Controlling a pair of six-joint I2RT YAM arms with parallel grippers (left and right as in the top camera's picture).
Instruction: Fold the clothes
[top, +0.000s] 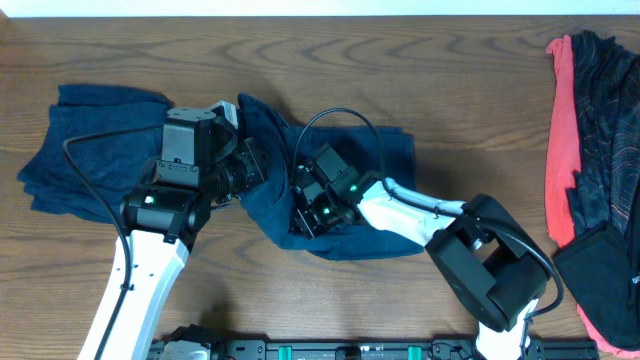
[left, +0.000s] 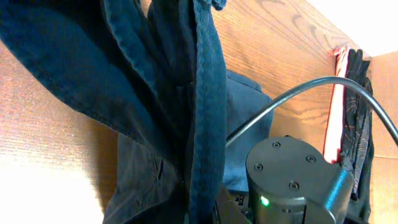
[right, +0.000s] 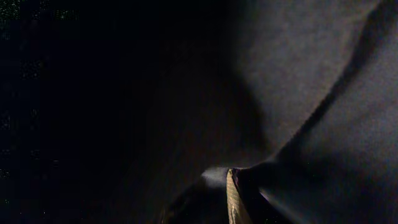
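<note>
The dark navy shorts (top: 90, 150) lie crumpled at the table's middle, apart from a folded navy garment at its left. My left gripper (top: 262, 165) is shut on a fold of them near the middle and holds it lifted. In the left wrist view the shorts (left: 168, 81) hang across the frame and hide the jaws. My right gripper (top: 300, 210) is down on the shorts' middle part, partly open on the fabric. The right wrist view is dark, filled by the shorts (right: 311, 74). The coral-red garment (top: 560, 150) and the blackish speckled garment (top: 605, 120) lie at the far right edge.
The two grippers are well apart, the left one high above the right. My right arm's wrist (left: 292, 180) and its black cable (left: 292, 99) fill the lower right of the left wrist view. Bare wooden table (top: 400, 60) lies behind the shorts.
</note>
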